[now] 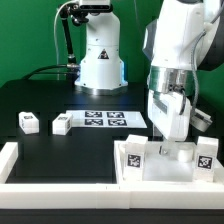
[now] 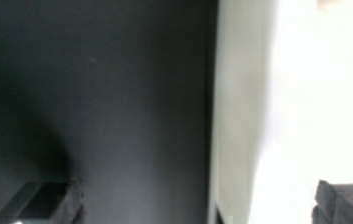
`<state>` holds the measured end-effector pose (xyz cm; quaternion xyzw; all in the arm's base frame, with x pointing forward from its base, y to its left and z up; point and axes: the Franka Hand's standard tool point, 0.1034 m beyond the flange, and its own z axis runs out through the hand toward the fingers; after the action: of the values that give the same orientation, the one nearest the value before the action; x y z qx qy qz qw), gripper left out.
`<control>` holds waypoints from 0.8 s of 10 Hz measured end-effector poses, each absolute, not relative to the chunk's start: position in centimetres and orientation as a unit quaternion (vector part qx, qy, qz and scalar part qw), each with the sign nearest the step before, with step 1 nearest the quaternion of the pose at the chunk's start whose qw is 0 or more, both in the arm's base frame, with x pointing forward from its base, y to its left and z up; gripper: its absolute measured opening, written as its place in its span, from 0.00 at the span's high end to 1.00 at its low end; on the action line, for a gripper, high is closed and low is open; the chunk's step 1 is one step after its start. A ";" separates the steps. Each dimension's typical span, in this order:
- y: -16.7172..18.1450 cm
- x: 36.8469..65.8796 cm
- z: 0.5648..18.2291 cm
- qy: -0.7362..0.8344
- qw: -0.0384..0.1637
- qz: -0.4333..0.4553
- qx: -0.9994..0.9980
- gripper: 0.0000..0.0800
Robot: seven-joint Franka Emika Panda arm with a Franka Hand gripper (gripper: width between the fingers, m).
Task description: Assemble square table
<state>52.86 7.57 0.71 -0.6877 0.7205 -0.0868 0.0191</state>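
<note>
Step in hand: taking hold of the square table top, claw spread.
You have the claw [image 1: 165, 147] open low over the square table top [image 1: 186, 171], at the desk's [image 1: 60, 150] corner on the exterior view's right. Its rim runs between the fingers [image 2: 48, 200]. Next move, as I judge it: lower, then close squarely.

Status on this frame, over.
Pincer open, low over the tabletop edge. Two legs loose beside the marker board. No obstruction seen.
</note>
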 end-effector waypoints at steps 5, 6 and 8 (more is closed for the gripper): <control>7.6 52.7 0.6 0.715 0.016 -0.082 -0.694 0.51; 7.6 52.7 0.6 0.714 0.016 -0.082 -0.696 0.51; 7.6 52.7 0.6 0.711 0.016 -0.082 -0.698 0.90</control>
<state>52.72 7.56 0.56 -0.6980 0.7113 -0.0816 0.0156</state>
